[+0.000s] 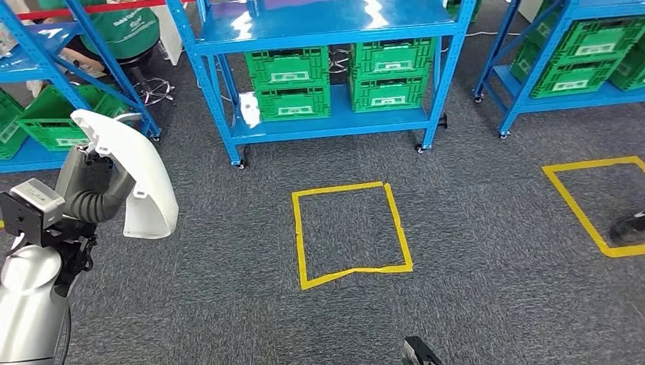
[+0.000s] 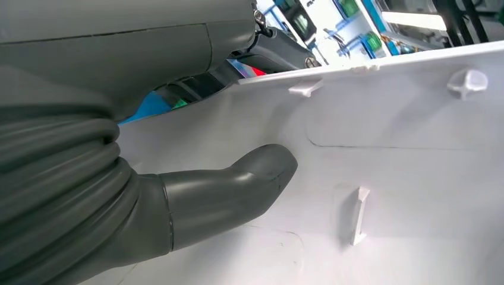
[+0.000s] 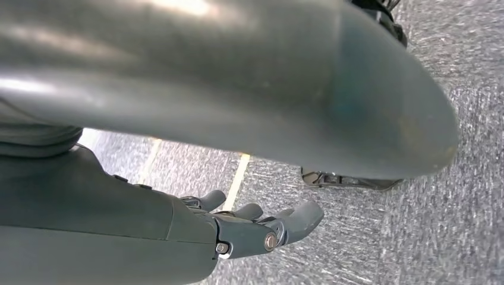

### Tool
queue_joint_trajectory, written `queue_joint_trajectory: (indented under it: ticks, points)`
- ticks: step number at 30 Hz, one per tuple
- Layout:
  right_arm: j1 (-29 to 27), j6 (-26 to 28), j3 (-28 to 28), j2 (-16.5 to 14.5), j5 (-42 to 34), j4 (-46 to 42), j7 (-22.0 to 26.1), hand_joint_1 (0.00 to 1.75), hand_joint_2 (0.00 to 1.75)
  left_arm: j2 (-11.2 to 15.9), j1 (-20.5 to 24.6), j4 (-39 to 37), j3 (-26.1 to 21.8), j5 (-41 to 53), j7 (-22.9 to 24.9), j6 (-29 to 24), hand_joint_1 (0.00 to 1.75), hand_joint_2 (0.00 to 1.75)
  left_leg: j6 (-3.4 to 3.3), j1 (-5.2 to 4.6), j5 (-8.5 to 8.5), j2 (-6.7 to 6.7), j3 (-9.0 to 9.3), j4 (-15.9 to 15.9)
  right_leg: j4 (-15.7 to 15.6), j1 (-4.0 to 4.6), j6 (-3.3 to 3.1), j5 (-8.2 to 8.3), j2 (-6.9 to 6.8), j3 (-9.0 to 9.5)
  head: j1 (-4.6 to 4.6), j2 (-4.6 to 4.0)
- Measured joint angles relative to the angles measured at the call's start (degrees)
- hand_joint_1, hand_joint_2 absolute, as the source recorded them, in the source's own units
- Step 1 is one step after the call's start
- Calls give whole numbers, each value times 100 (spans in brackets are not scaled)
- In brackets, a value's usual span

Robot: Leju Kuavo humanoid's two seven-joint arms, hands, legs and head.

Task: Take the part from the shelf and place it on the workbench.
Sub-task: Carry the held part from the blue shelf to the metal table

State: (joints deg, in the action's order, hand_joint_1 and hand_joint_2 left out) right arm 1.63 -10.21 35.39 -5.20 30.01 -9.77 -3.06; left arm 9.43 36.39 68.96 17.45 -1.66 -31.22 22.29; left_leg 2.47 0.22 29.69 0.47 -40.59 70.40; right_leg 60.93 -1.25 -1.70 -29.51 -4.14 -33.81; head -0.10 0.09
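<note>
The part (image 1: 137,179) is a smooth, glossy white plastic shell, curved like a cowl, with small moulded clips and ribs on its inner face. The left hand (image 1: 95,190) holds it off the grey carpet (image 1: 487,228), its thumb (image 2: 238,187) pressed against the inner face. The right hand (image 3: 261,228) hangs over the carpet, fingers loosely extended, holding nothing.

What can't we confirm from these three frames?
- Left hand fingers: hidden behind the white part in head view; left wrist view shows the thumb pressed on it.
- Workbench: where it stands.
- Green crates: contents and labels too small, head view.
- Right hand: thumb blurred, right wrist view.
</note>
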Motion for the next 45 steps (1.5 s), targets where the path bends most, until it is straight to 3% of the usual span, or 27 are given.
queue_joint_trajectory:
  ticks: [3, 4, 6, 8, 10, 12, 13, 14, 15, 17, 19, 21, 22, 24, 25, 26, 28, 29, 30, 32, 34, 37, 39, 41, 43, 44, 45]
  points:
    - [8, -1, 0, 0, 1, 0, 0, 0, 0, 2, 26, 40, -10, 0, -3, 0, 175, 175, -104, -77, -264, 338, 544, -994, -19, 22, 61, -9, -196, 32, 2, 0]
    - [9, -2, 0, 0, 2, 0, 0, 0, 0, 4, 33, 50, -14, 0, -4, -1, 175, 175, -143, -104, -256, 361, 571, -1078, -36, 27, 96, -6, -255, 44, 4, 0]
    - [12, -2, 0, -5, 15, 0, 0, 0, 0, 29, 28, 66, -24, 0, -3, -2, 175, 175, -218, -108, -307, 216, 570, -1121, -78, 28, 175, 1, -357, 78, 5, 0]
    - [25, -2, -2, -7, 48, 0, -1, 0, 0, 65, -1, 106, -48, -1, -13, -9, 175, 175, -284, -77, -379, 78, 605, -1215, 27, 14, 233, -100, -144, 57, 11, 0]
    - [22, -2, -9, -5, 90, 0, -8, 0, 0, 89, -49, 156, -75, -3, -28, -15, 175, 175, -333, -58, -425, -46, 620, -1266, 558, 9, 248, -407, 235, -182, 26, -1]
    - [-9, 0, -15, -7, 120, 0, -13, 0, 0, 105, -156, 211, -101, -4, -40, -13, 175, 175, -360, -64, -433, -196, 594, -1253, 1258, 23, 236, -688, 370, -532, 37, -1]
    - [-24, 1, -17, -6, 132, 0, -8, 0, 0, 113, -230, 247, -117, -4, -45, -12, 175, 175, -364, -66, -432, -286, 582, -1238, 1415, 28, 229, -687, 386, -623, 39, -1]
    - [-30, 2, -19, -4, 147, 0, -2, 0, 0, 125, -302, 286, -136, -4, -47, -12, 175, 175, -361, -65, -429, -376, 574, -1217, 1354, 31, 221, -577, 398, -609, 41, -1]
    - [-30, -1, -23, -2, 166, 0, 5, 0, 0, 141, -368, 337, -163, -4, -43, -16, 175, 175, -351, -61, -422, -466, 566, -1188, 1081, 28, 213, -379, 435, -490, 43, -1]
    - [-27, -9, -30, 7, 208, 0, 9, 0, 0, 176, -475, 470, -232, -3, -28, -32, 175, 175, -305, -55, -393, -624, 526, -1104, 359, 2, 206, -62, 688, -162, 45, -1]
    - [-28, -15, -33, 13, 237, 0, 2, 0, 0, 219, -575, 616, -306, 1, -7, -49, 175, 175, -234, -50, -381, -764, 461, -1054, 26, -11, 188, -2, 856, -15, 46, -1]
    - [-20, -24, -35, 9, 257, 0, -1, 0, 0, 273, -688, 741, -367, 5, 13, -60, 175, 175, -154, -34, -412, -888, 413, -1074, 1, -1, 124, 3, 742, -5, 48, 0]
    - [-12, -32, -36, 9, 267, 0, 1, 0, 0, 302, -738, 795, -400, 8, 20, -64, 175, 175, -119, -34, -416, -834, 396, -1066, -23, 0, 83, 20, 676, 9, 40, 0]
    - [-4, -49, -37, 10, 285, 0, 7, 0, 0, 339, -791, 873, -462, 13, 30, -72, 175, 175, -58, -45, -264, -492, 257, -807, -76, -9, 15, 45, 530, 43, -1, 0]
    - [-9, -53, -37, 15, 293, 0, 9, 0, 0, 347, -808, 903, -483, 16, 33, -75, 175, 175, -28, -41, -107, -284, 117, -508, -88, -1, -4, 43, 454, 54, -23, -1]
    - [-18, -55, -37, 17, 302, 0, 10, 0, 0, 349, -829, 926, -496, 20, 38, -77, 175, 175, 2, -26, 69, -166, -68, -135, -91, 5, -18, 37, 370, 58, -37, -1]
    - [-30, -55, -40, 19, 325, 0, 19, 0, 0, 352, -907, 963, -515, 34, 49, -79, 175, 175, 40, 14, 241, -99, -341, 413, -90, 11, -25, 23, 198, 60, -38, -1]
    - [-29, -55, -45, 19, 335, 0, 28, 0, 0, 356, -946, 982, -531, 45, 56, -80, 175, 175, 48, 29, 175, -82, -328, 396, -90, 10, -20, 14, 114, 66, -38, -1]
    - [-27, -57, -55, 19, 346, 0, 42, 0, 0, 363, -973, 1006, -548, 56, 62, -81, 175, 175, 48, 38, 23, -43, -196, 156, -90, 10, -9, 3, 33, 78, -39, -1]
    - [-23, -62, -76, 21, 362, 0, 68, 0, 0, 379, -993, 1065, -585, 73, 69, -84, 175, 175, 15, 15, -289, 201, 240, -621, -90, 23, 30, -32, -109, 120, -39, -2]
    - [-15, -68, -94, 24, 373, 0, 82, 0, 0, 388, -997, 1115, -622, 80, 73, -87, 175, 175, -66, -35, -388, 386, 482, -1065, -96, 42, 92, -66, -230, 162, -27, -1]
    - [8, -78, -126, 25, 378, 0, 85, 0, 0, 422, -1021, 1155, -667, 86, 77, -89, 175, 175, -184, -68, -406, 218, 490, -1137, -112, 28, 199, -102, -358, 212, -15, 0]
    - [25, -83, -139, 24, 377, 0, 87, 0, 0, 439, -1017, 1190, -690, 95, 78, -93, 175, 175, -259, -41, -436, 78, 517, -1188, 98, 1, 243, -248, -88, 134, -2, 0]
    - [15, -87, -146, 23, 376, 0, 86, 0, 0, 429, -1013, 1211, -702, 99, 79, -96, 175, 175, -314, -27, -444, -60, 530, -1205, 759, -1, 247, -576, 280, -191, 20, 0]
    - [-14, -83, -149, 23, 377, 0, 76, 0, 0, 414, -1041, 1212, -701, 100, 85, -96, 175, 175, -335, -37, -440, -231, 525, -1191, 1425, 19, 236, -783, 389, -561, 31, 0]
    - [-23, -80, -149, 24, 378, 0, 73, 0, 0, 408, -1055, 1212, -700, 101, 87, -96, 175, 175, -334, -40, -437, -323, 524, -1177, 1489, 28, 227, -723, 404, -628, 33, 0]
    - [-27, -77, -149, 26, 380, 0, 70, 0, 0, 407, -1061, 1213, -701, 102, 88, -96, 175, 175, -327, -39, -432, -416, 524, -1158, 1318, 32, 215, -554, 423, -581, 34, 0]
